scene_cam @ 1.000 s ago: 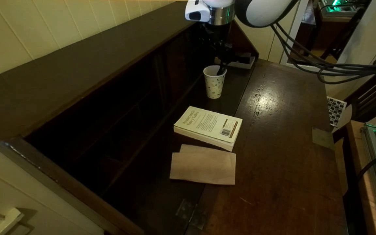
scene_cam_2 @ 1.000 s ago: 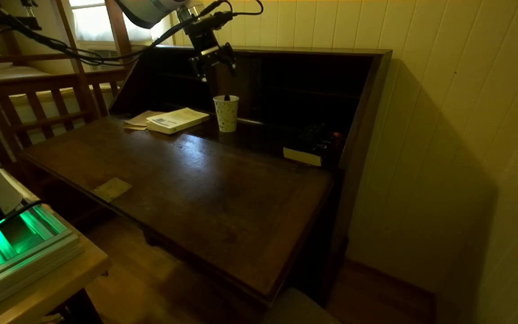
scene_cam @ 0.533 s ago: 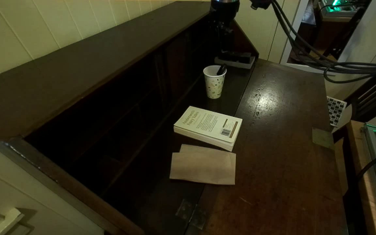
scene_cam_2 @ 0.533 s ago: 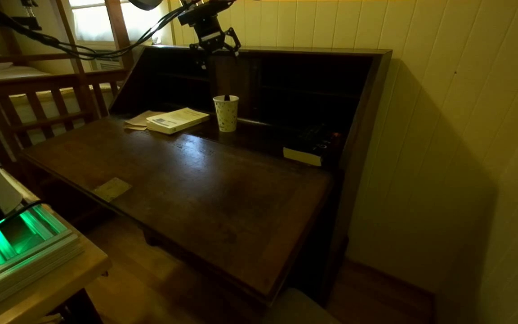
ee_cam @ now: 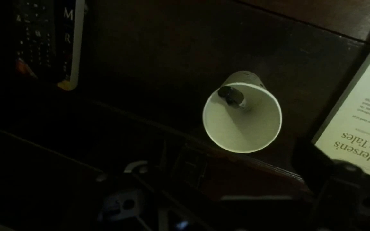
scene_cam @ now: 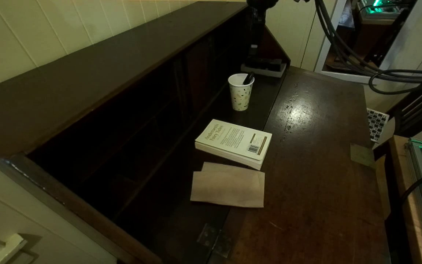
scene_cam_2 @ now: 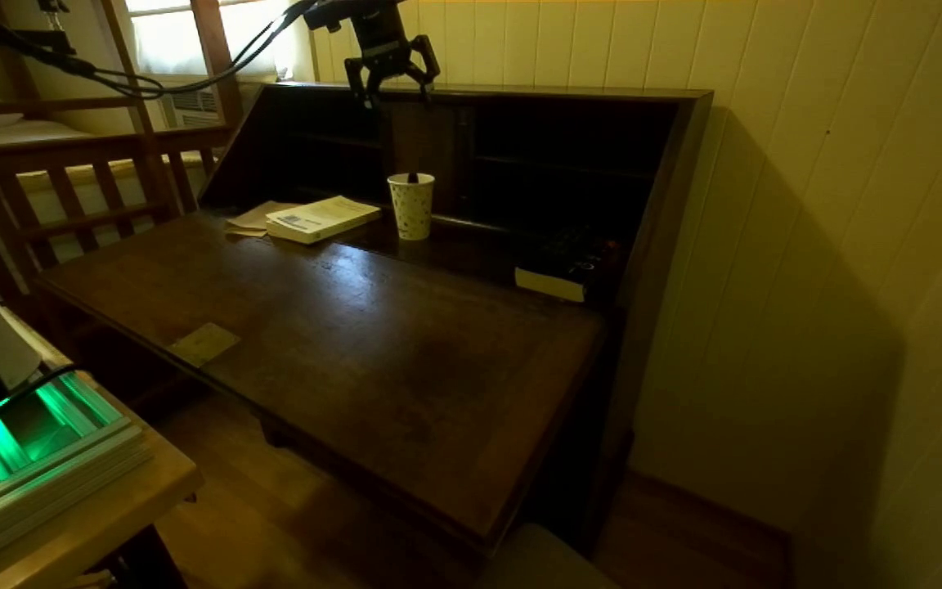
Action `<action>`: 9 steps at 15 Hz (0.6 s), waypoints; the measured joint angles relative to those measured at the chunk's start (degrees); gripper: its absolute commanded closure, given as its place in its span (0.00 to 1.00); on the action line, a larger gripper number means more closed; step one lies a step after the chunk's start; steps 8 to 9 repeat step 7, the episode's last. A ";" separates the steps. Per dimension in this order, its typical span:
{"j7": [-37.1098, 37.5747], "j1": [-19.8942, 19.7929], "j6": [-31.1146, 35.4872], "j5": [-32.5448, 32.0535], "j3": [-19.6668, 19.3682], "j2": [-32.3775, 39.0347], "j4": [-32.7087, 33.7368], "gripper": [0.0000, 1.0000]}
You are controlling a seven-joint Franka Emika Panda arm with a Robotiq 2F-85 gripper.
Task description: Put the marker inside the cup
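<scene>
The cup [scene_cam: 241, 97] is a white paper cup with small specks, upright on the desk in both exterior views [scene_cam_2: 412, 214]. The marker [scene_cam: 248, 78] is dark and leans inside the cup, its top end just above the rim. In the wrist view the marker [ee_cam: 231, 95] rests against the inner wall of the cup [ee_cam: 255, 131]. My gripper [scene_cam_2: 397, 96] is open and empty, well above the cup, with its fingers spread. In the wrist view the gripper [ee_cam: 246, 160] shows as dark fingers wide apart at the bottom. In an exterior view it is mostly lost in the dark at the top.
A white book [scene_cam: 233, 143] lies beside the cup, with folded brown paper [scene_cam: 229, 187] past it. A dark thick book [scene_cam_2: 557, 274] lies at the desk's other end. The dark hutch [scene_cam_2: 569, 155] with shelves rises behind the cup. Cables [scene_cam: 343, 47] hang from the arm.
My gripper has risen away from the cup, and its fingers have stayed spread. The marker stays in the cup, and the cup has not moved.
</scene>
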 measured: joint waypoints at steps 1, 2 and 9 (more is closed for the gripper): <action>1.42 -0.22 -0.52 1.31 -0.25 -0.27 0.00 0.00; 2.75 -0.46 -1.00 2.62 -0.49 -0.48 -0.01 0.00; 6.78 -1.37 -1.45 6.78 -1.41 -0.80 -0.04 0.00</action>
